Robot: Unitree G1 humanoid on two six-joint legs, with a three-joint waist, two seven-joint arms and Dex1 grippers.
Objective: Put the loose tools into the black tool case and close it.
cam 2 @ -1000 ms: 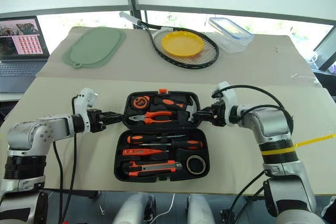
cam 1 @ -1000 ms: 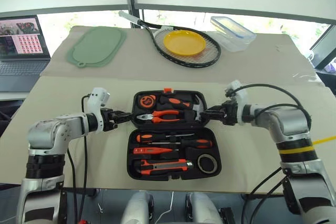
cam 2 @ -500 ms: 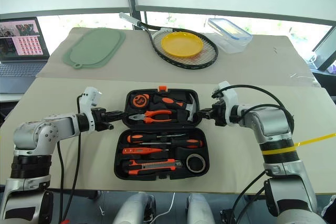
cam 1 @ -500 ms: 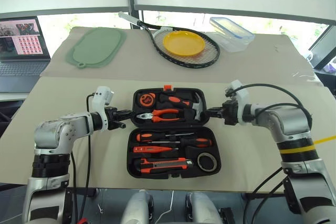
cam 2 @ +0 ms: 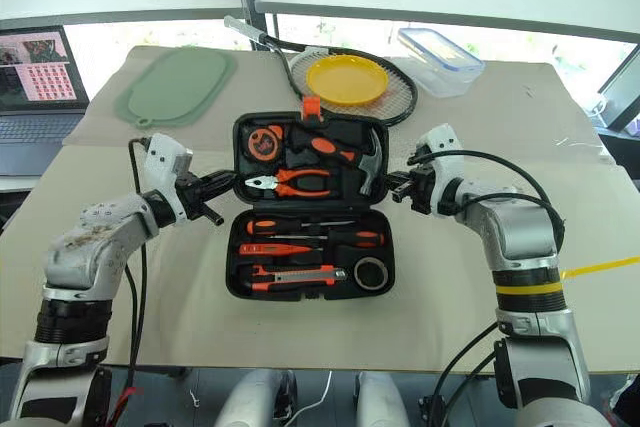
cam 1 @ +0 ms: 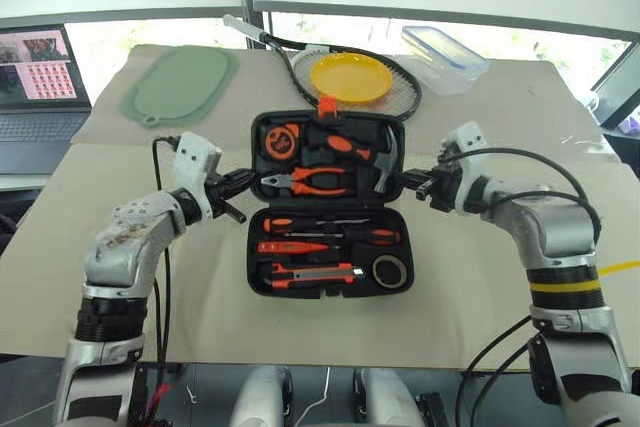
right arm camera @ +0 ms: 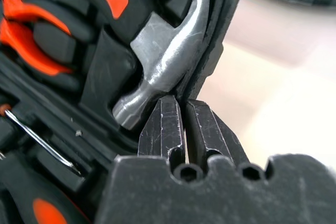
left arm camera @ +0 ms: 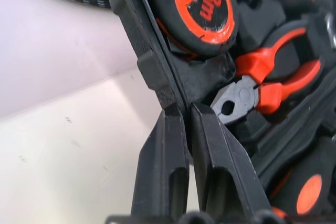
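1. At centre frame, the black tool case (cam 1: pixel 330 209) lies open on the counter (cam 1: pixel 480 287), its loose tools (cam 1: pixel 320 247) seated in both halves.
2. My left claw (left arm camera: pixel 186 124) is clamped on the lid's left rim; my right claw (right arm camera: pixel 181 119) pinches the right rim beside the hammer (right arm camera: pixel 168 61).
3. A second ago both claws stood at the rims and the lid lay flat; now it tilts up, so closing has begun.

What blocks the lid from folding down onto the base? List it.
Nothing visible does. Both grippers, left and right, pinch the lid's side rims of the black tool case, and the screwdrivers and utility knife lie seated in their recesses.
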